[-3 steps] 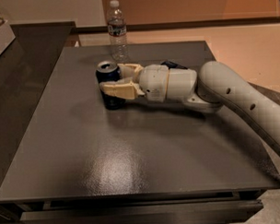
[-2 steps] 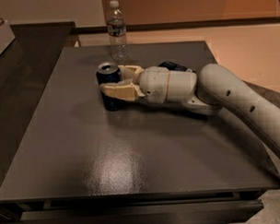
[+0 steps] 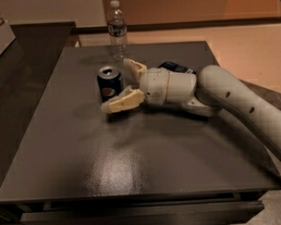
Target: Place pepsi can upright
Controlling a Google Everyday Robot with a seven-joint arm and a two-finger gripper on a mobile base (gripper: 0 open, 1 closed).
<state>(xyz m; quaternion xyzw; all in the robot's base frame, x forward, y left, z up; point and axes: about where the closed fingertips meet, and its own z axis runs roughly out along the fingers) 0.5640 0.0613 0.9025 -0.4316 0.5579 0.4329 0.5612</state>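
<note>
The pepsi can (image 3: 109, 84), dark blue with a silver top and a round red-white-blue logo, stands upright on the dark grey table (image 3: 133, 161), left of centre toward the back. My gripper (image 3: 115, 85) reaches in from the right with its white arm low over the table. It is open. One cream finger (image 3: 135, 68) is behind and to the right of the can, and the other (image 3: 122, 101) is in front of it. Both fingers stand apart from the can.
A clear plastic water bottle (image 3: 117, 31) stands at the table's back edge behind the can. A flat dark blue snack packet (image 3: 177, 67) lies behind my wrist. A dark counter (image 3: 27, 58) adjoins the table on the left. The floor drops away on the right.
The front finger has swung away from the can, so the gripper has opened and let go. The can stays upright in the same spot.
</note>
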